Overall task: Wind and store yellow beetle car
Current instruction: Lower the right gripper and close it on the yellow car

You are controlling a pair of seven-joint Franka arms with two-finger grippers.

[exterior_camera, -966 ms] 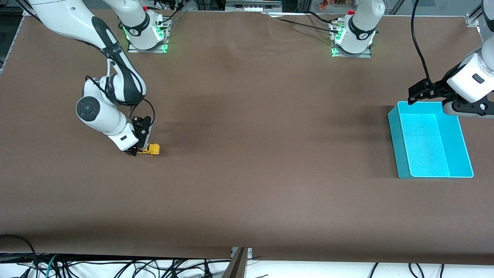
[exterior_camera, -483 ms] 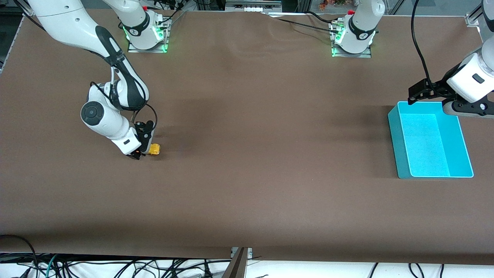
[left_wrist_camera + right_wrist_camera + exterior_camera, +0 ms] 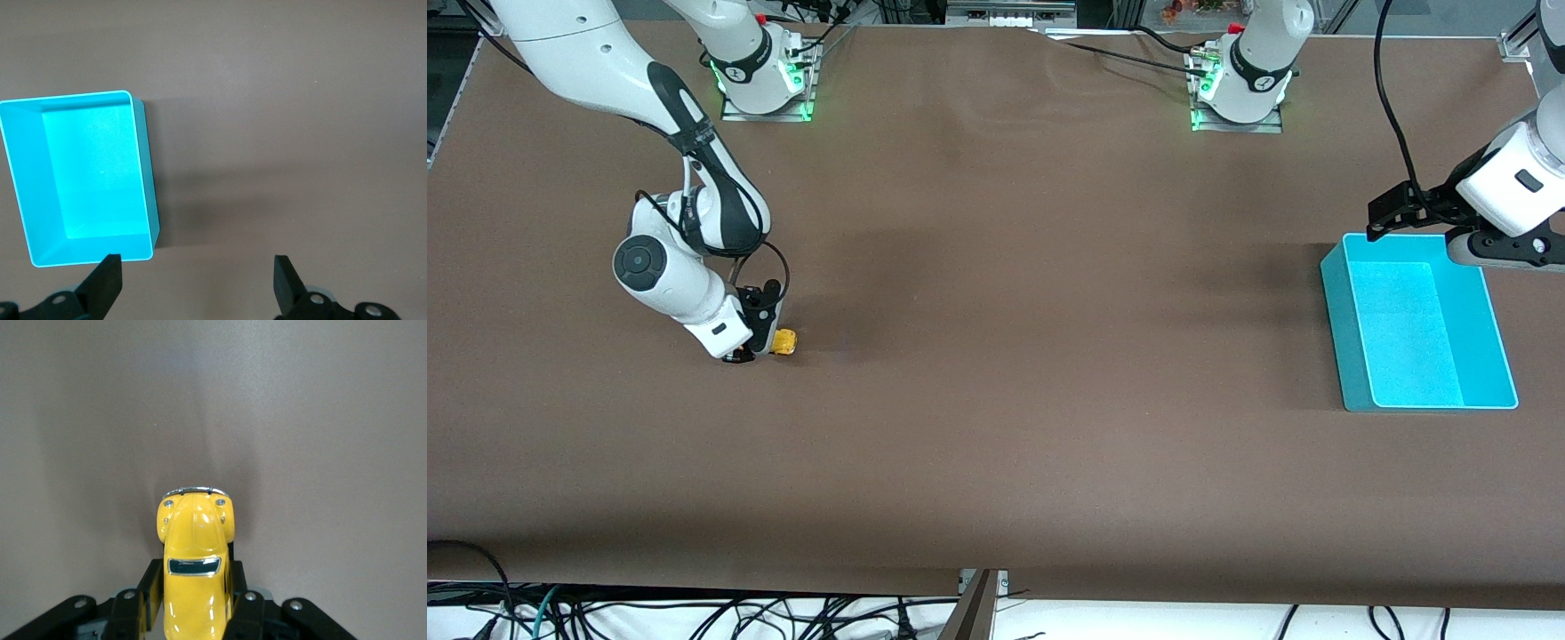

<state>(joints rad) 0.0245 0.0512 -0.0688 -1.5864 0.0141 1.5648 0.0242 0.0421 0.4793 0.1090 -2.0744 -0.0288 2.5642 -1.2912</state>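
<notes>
1. The table [image 3: 996, 444] is big and brown, and it holds everything here.
2. The right arm [image 3: 667, 213] reaches down from its base at the top edge to a spot near its own end of the table.
3. The left arm [image 3: 1507, 191] waits up in the air at its own end of the table.
4. The bin [image 3: 1334, 320] is blue-green and sits near the left arm's end of the table. I see no writing on it.
5. The left gripper [image 3: 197, 280] hangs over the table just beside the bin, with its fingers wide apart and nothing in them.
6. The right gripper [image 3: 195, 607] is low at the table, and its fingers [image 3: 150, 590] are squeezed tight on both sides of the car.
7. The car [image 3: 783, 342] is tiny and yellow, and sits near the right arm's end of the table, well apart from the bin. No name or words can be read on it.
</notes>
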